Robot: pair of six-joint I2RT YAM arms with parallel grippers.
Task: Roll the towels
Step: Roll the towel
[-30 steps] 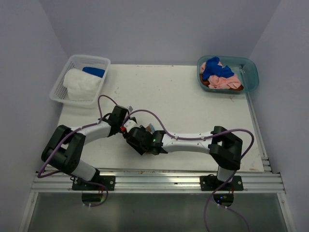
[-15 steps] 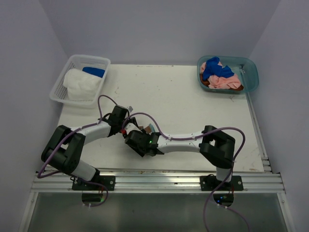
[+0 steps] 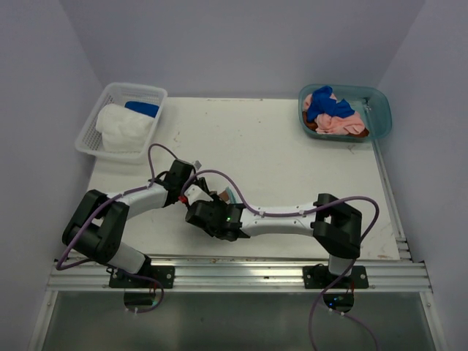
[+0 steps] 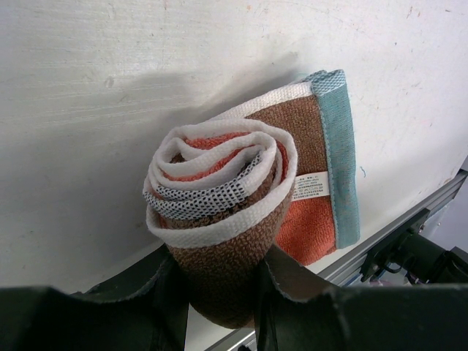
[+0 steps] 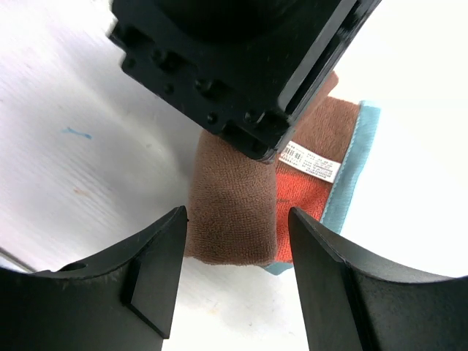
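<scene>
A brown towel [image 4: 219,212] with white, orange and teal edging is rolled most of the way; its flat tail [image 4: 322,183] lies on the table. My left gripper [image 4: 219,292] is shut on the roll's near end. In the right wrist view the roll [image 5: 234,212] lies between and just beyond my open right gripper [image 5: 238,256], and the left gripper's body [image 5: 241,66] is above it. From above, both grippers meet at the towel [image 3: 222,194] near the table's front; the left gripper [image 3: 191,191] is left of the right gripper [image 3: 205,212].
A white mesh basket [image 3: 91,131] at the back left holds a white rolled towel [image 3: 124,128] and a blue one [image 3: 141,108]. A teal tub [image 3: 380,121] at the back right holds loose blue [image 3: 322,102] and pink towels [image 3: 340,123]. A metal rail [image 3: 241,274] runs along the front edge.
My right gripper has opened a little wider around the roll. The left gripper still holds the roll in the same place.
</scene>
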